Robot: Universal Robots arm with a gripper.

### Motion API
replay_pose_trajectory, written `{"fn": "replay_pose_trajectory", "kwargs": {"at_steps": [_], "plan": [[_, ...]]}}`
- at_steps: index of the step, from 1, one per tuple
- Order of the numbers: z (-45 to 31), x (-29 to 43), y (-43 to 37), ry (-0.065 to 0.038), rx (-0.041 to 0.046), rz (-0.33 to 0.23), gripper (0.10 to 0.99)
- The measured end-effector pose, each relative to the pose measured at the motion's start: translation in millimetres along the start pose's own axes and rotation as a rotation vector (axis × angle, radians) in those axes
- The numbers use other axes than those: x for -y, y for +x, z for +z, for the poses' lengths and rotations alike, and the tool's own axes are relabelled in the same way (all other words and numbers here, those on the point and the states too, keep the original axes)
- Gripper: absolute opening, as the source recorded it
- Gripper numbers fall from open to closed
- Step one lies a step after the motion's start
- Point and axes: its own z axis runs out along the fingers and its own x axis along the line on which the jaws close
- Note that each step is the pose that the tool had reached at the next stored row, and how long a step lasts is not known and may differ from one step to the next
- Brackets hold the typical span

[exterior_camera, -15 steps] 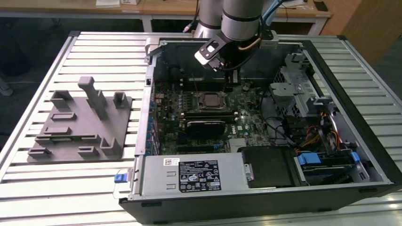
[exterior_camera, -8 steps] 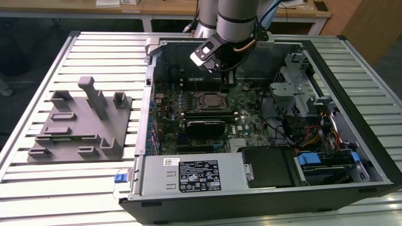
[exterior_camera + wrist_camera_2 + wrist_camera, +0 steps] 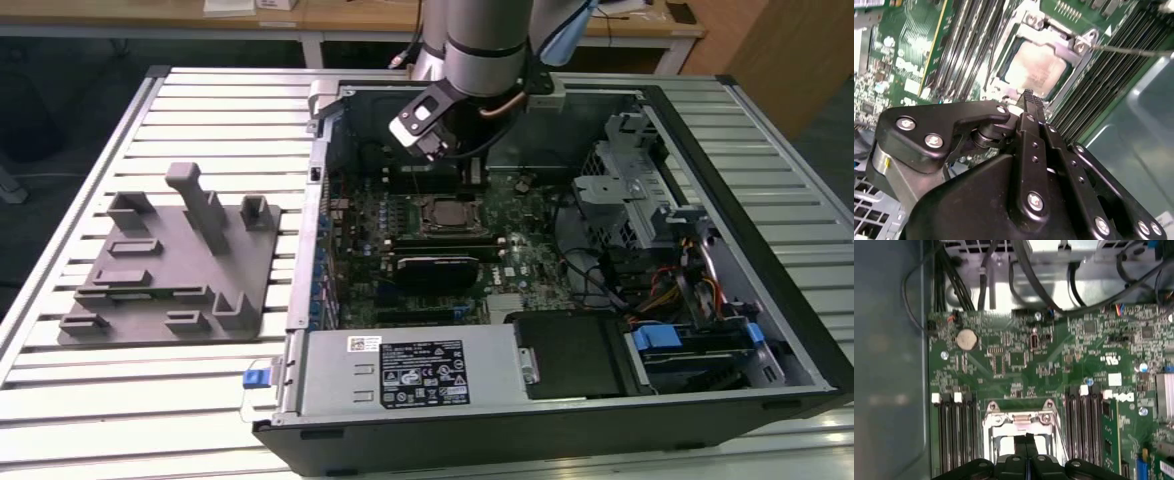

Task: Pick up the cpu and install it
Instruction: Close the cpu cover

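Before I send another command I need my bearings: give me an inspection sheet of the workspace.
Surface: slatted metal table carrying an open computer case.
Job's things: cpu lies inside the socket frame on the motherboard.
Clutter: grey fixture block on the table, beside the case at the exterior view's left.
Gripper: gripper shut, nothing seen between its fingers, poised above the cpu.
Cables: black cables beyond the board's edge; coloured wires inside the case.
Surroundings: wooden desks behind the table.
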Motion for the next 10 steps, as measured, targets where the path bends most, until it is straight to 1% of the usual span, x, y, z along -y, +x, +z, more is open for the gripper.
{"fn": "replay_pose_trajectory", "kwargs": {"at_steps": [4, 6, 8, 10], "plan": [[2.8, 9.0, -0.6, 0.000, 0.0002, 0.002, 0.106], [4.2, 12.3, -0.8, 0.000, 0.0002, 0.004, 0.106], [5.6, 14.8, -1.0, 0.000, 0.0002, 0.005, 0.106], [6.0, 15.3, -1.1, 0.000, 0.0006, 0.005, 0.106]]}}
